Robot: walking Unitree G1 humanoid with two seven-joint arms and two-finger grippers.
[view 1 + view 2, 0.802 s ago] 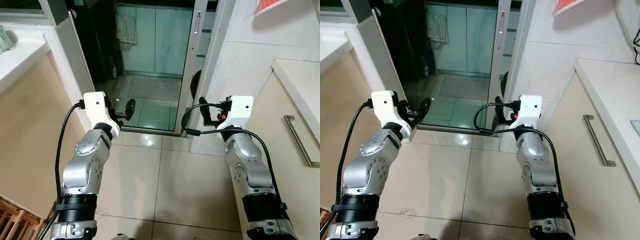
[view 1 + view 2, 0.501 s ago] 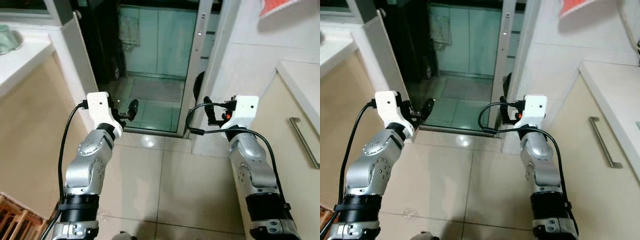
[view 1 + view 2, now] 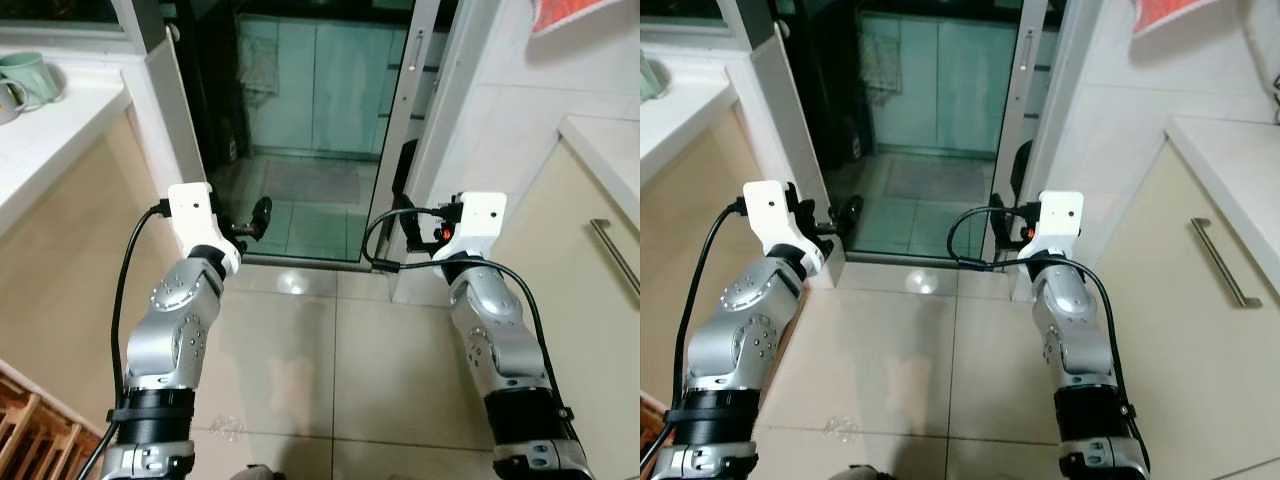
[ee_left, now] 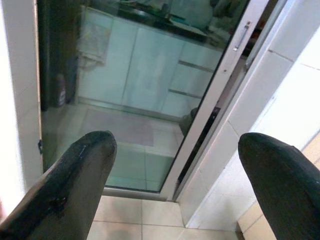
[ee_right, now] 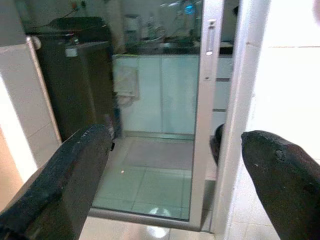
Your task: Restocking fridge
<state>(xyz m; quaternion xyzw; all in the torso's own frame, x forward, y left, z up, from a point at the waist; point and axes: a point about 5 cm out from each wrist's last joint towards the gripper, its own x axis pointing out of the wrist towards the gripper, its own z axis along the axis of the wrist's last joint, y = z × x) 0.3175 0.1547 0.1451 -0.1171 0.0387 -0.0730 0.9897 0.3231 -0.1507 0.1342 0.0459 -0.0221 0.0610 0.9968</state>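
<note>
Beige-tiled floor [image 3: 330,370] at frame centre, left gripper [image 4: 175,190] and right gripper [image 5: 170,180] both raised empty, fingers spread wide, before sliding glass door [image 3: 310,120] at upper centre; no fridge identifiable.

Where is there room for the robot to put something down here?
The white countertop on the left is bare beside the green mug. The white counter on the right, above the cupboard handle, shows bare too. The beige floor tiles lie open between both arms.
</note>
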